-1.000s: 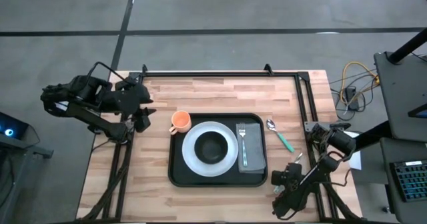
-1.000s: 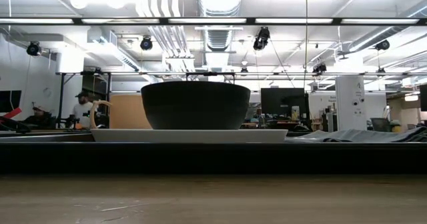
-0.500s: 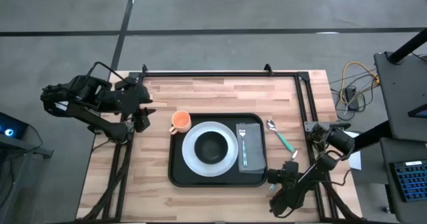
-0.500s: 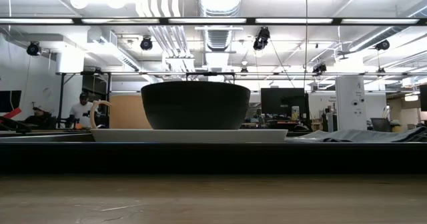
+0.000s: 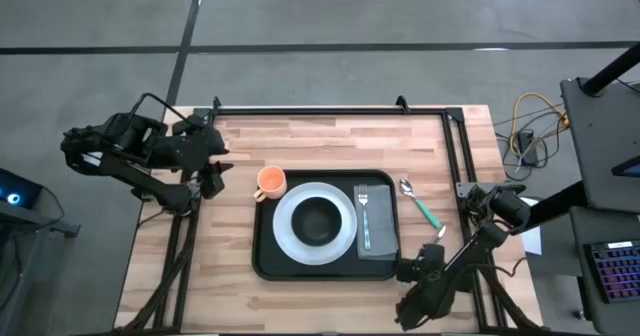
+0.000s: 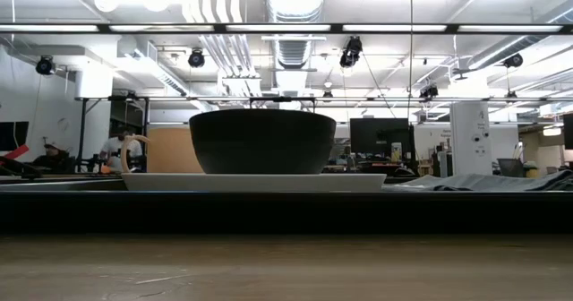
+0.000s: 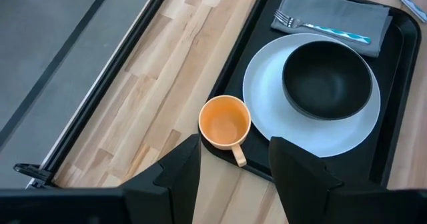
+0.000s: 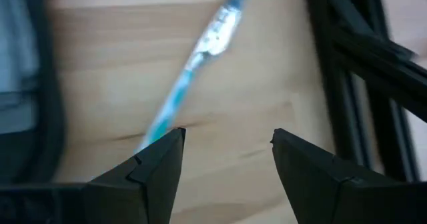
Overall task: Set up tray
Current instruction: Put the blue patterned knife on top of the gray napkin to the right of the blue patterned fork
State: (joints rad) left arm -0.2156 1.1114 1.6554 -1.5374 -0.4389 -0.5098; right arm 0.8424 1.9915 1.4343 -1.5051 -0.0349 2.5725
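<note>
Black rimmed tray (image 5: 265, 256) lies flat mid-table, apparently square to its edges.

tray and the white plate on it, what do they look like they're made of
Tray: probably moulded plastic, matte black, judging by its rounded corners, raised rim and dull surface. White plate: looks like ceramic or melamine, smooth with a soft sheen; the pictures can't settle which.

- The middle of the table (image 5: 330, 136) is taken up by the tray (image 5: 264, 261).
- Bare wood is left along the far edge and the left side.
- The right strip is blocked by a spoon (image 5: 420, 202).
</note>
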